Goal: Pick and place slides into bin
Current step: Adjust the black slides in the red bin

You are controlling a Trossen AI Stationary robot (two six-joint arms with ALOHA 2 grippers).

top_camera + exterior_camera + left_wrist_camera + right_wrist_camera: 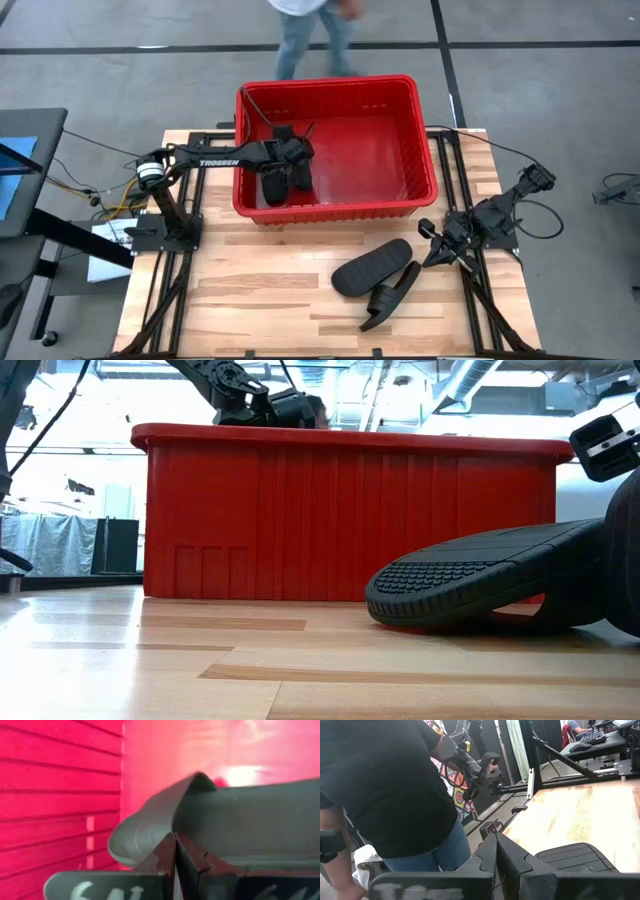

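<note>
Slides (383, 281) near table (250, 300) edge

left end effector (292, 152) extended forward, fingers pressed together, right end effector (432, 247) apparently closed too, low at its side

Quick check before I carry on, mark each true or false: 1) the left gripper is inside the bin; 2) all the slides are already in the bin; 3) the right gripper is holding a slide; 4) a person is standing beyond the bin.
1) True: the left gripper reaches down into the red bin, fingers shut.
2) False: two slides lie on the table in front of the bin; dark slides lie inside, under the left gripper.
3) False: the right gripper waits shut and empty at the table's right edge, beside the slides on the table.
4) True: a person stands past the bin's far side.
</note>
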